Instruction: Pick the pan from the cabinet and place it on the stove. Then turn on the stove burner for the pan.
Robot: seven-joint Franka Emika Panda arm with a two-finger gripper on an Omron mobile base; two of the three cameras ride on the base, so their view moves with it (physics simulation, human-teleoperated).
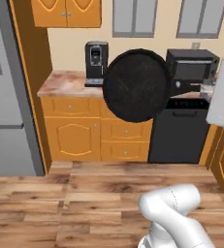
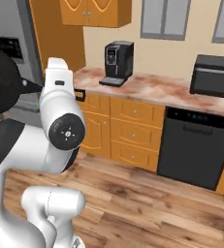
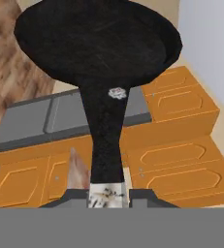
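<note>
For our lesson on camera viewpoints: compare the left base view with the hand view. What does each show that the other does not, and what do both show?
Left base view alone: the coffee machine and the microwave on the marbled countertop, the black dishwasher and the fridge.

Hand view alone: a close-up of the pan's long handle running down into the shut gripper.

Both: the black pan, held in the air, orange-brown drawer units and wood floor.

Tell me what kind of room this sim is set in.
A home kitchen, rendered. Wooden base cabinets under a marbled countertop, a coffee machine and a microwave on it, a dishwasher below, a fridge at the side.
</note>
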